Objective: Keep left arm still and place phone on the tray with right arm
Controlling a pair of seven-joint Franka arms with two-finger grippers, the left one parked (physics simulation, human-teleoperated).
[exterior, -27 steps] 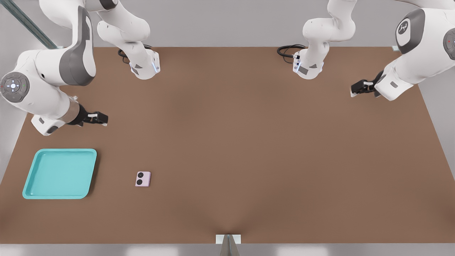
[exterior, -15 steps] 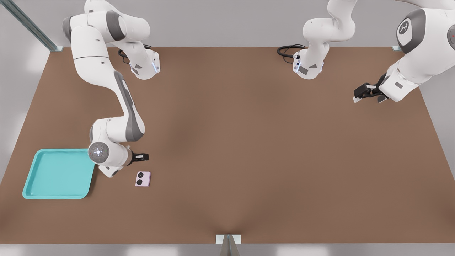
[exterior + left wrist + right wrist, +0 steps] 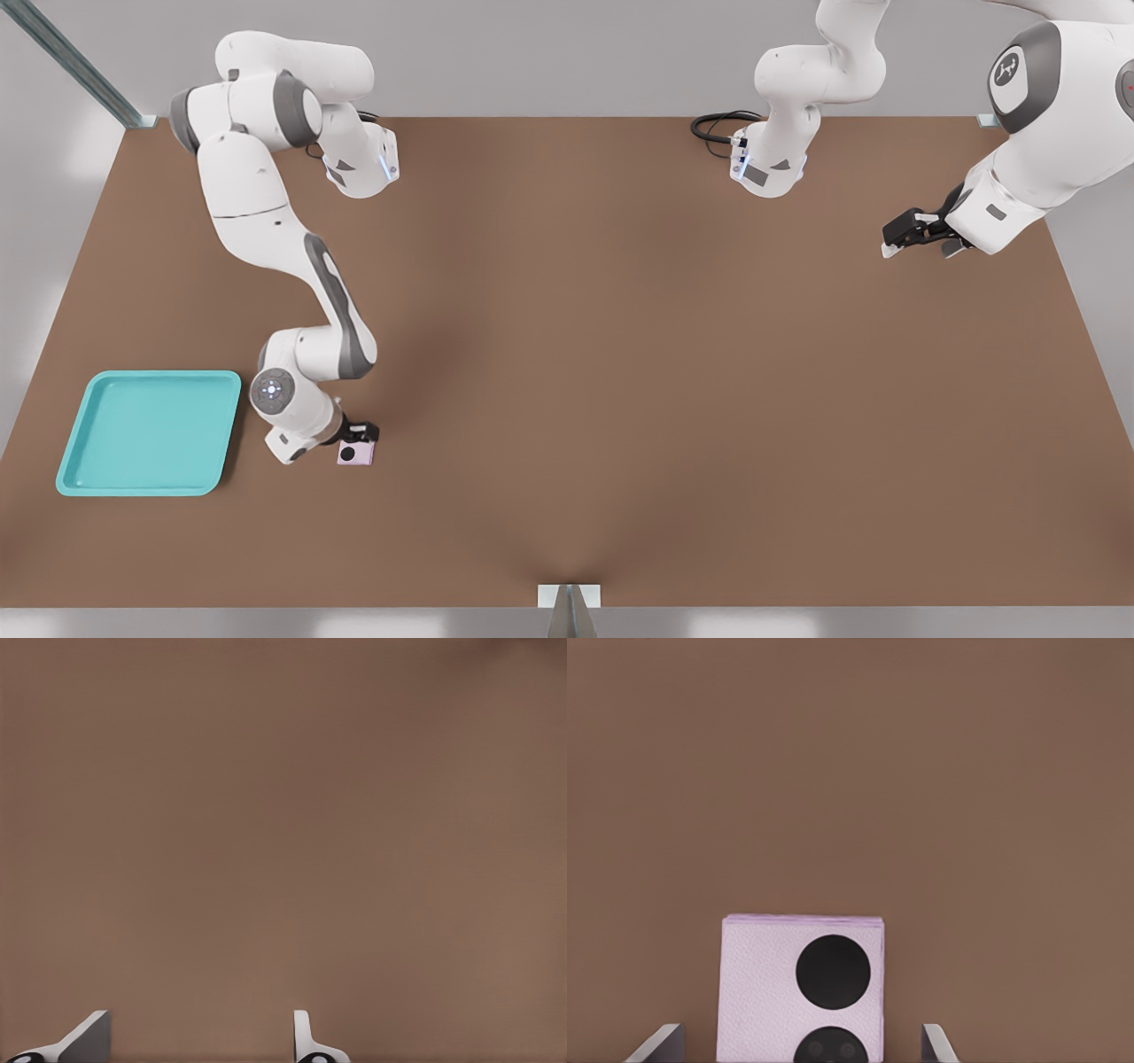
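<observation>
The pale pink phone [image 3: 357, 455] lies flat on the brown table, a little to the front view's right of the turquoise tray [image 3: 146, 434]. Its black circles [image 3: 833, 972] face up in the right wrist view, where the phone [image 3: 757, 992] fills the space between the two fingertips [image 3: 663, 1042]. My gripper [image 3: 361, 434] hangs low right over the phone's far edge, open, one finger on each side and a gap to each. It covers part of the phone in the front view. The tray holds nothing.
The right arm's wrist [image 3: 275, 392] stands just beside the tray's far corner. Both arm bases [image 3: 359, 164] with cables sit at the table's far edge. The parked arm's gripper [image 3: 912, 235] hovers at the far front view's right. A small bracket [image 3: 569, 595] marks the front edge.
The right arm swung from the far left edge toward the table's front and came down. Its gripper went from beyond the phone to directly over it, straddling it.
</observation>
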